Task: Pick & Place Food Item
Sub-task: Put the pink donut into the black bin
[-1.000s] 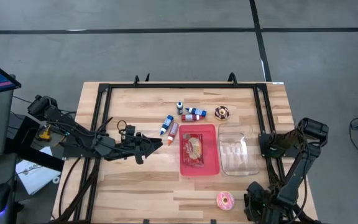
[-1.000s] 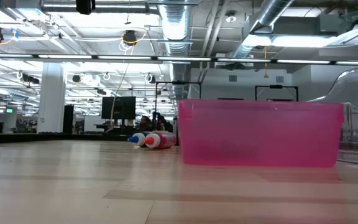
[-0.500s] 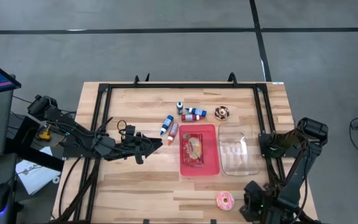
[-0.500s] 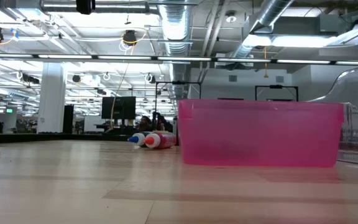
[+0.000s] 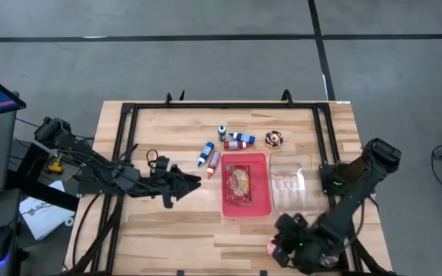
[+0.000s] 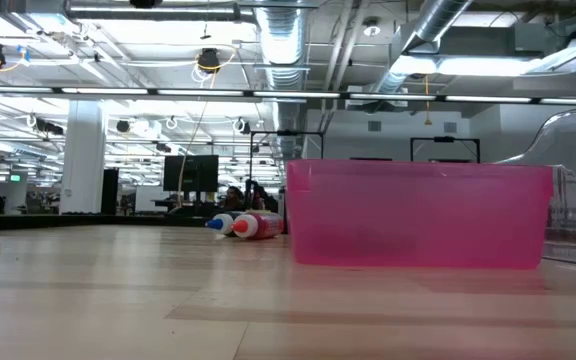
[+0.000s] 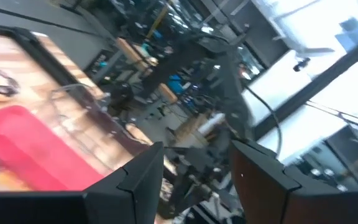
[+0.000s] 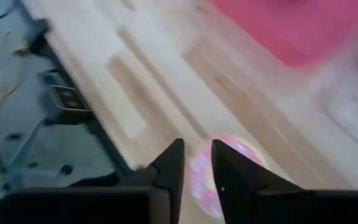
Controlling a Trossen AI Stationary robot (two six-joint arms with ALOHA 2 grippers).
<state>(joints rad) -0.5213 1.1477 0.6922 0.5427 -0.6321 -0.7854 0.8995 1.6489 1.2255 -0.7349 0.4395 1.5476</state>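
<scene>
Open board at seven o'clock, clutter mid-tabletop

The pink tray, clear container and bottles crowd the centre; bare tabletop lies toward seven o'clock, the right claw at five.

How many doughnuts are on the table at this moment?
2: a chocolate doughnut near the far edge, beyond the clear container; a pink doughnut near the front edge, mostly hidden under the right gripper.

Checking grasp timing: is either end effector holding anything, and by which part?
Nothing is held. The right end effector hovers over the pink donut; the left end effector is empty.
</scene>
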